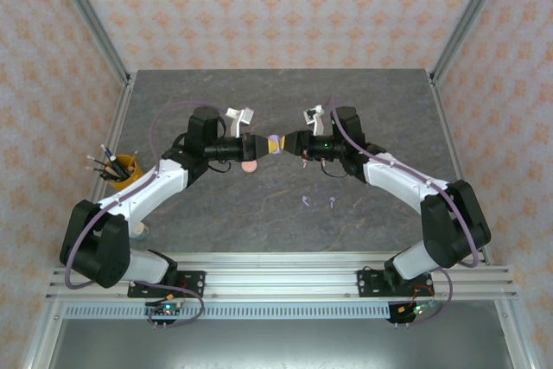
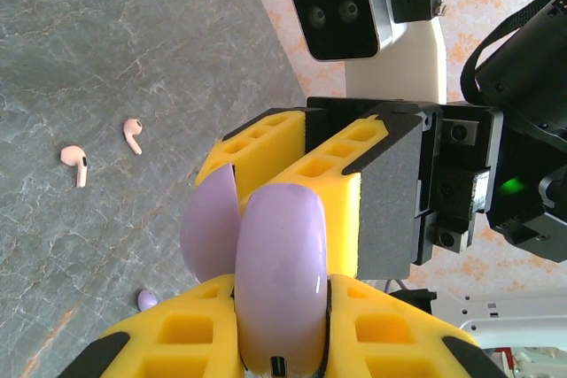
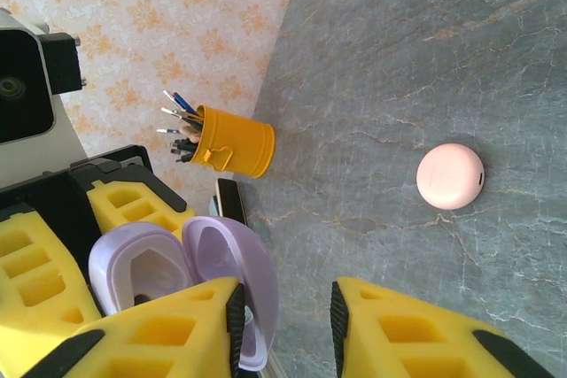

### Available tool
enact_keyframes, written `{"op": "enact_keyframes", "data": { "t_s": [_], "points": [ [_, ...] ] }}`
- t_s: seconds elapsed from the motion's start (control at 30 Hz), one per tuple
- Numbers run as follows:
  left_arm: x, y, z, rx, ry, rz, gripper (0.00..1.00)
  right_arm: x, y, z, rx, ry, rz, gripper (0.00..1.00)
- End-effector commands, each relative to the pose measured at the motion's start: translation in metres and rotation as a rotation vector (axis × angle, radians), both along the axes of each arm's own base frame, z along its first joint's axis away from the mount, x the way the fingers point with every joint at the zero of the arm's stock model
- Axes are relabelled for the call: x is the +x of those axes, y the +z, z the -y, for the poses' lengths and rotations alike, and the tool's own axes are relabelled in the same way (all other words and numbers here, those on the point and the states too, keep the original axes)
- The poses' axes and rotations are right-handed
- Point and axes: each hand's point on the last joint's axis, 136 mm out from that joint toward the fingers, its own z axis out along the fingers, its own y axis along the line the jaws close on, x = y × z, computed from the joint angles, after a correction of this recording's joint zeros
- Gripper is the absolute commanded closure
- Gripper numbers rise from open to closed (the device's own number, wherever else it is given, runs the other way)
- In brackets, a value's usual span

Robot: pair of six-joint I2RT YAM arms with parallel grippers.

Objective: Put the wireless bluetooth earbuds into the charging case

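A lilac charging case point(image 2: 282, 254) is held above the table with its lid point(image 2: 208, 227) swung open. My left gripper point(image 2: 282, 289) is shut on the case's base. In the right wrist view the open lid point(image 3: 226, 254) rests against one pad of my right gripper point(image 3: 285, 307), whose jaws stand apart; the hollow base point(image 3: 142, 267) shows behind it. Both grippers point(image 1: 262, 144) point(image 1: 289, 142) meet at mid-table. Two pale pink earbuds point(image 2: 75, 164) point(image 2: 133, 135) and two lilac earbuds point(image 2: 147, 299) lie on the table. Two tiny pale earbuds point(image 1: 305, 202) point(image 1: 333, 203) lie in front of the grippers.
A closed round pink case point(image 3: 451, 176) sits on the grey table point(image 1: 380, 110), just under the left gripper in the top view point(image 1: 250, 165). A yellow cup of pens point(image 1: 121, 168) stands at the left edge. Patterned walls enclose the table.
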Motion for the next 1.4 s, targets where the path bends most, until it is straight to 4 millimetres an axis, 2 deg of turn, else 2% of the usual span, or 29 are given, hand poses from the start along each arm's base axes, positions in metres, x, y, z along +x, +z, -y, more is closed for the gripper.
{"op": "enact_keyframes", "data": {
  "t_s": [0.0, 0.3, 1.0, 1.1, 1.37],
  "points": [
    [-0.004, 0.046, 0.009, -0.07, -0.076, 0.126, 0.94, -0.008, -0.009, 0.002, -0.028, 0.018, -0.006, 0.67],
    [-0.006, 0.044, 0.01, -0.063, -0.089, 0.122, 0.94, -0.013, -0.008, 0.013, -0.029, 0.013, 0.007, 0.68],
    [-0.002, 0.041, 0.02, -0.055, -0.128, 0.101, 0.95, -0.014, -0.002, 0.001, -0.002, 0.096, -0.013, 0.7],
    [-0.003, 0.039, 0.02, -0.054, -0.132, 0.1, 0.95, -0.011, -0.002, 0.001, -0.009, 0.085, -0.009, 0.72],
    [-0.003, 0.034, 0.02, -0.047, -0.13, 0.095, 0.95, -0.005, 0.004, 0.001, -0.014, 0.067, 0.006, 0.85]
  ]
}}
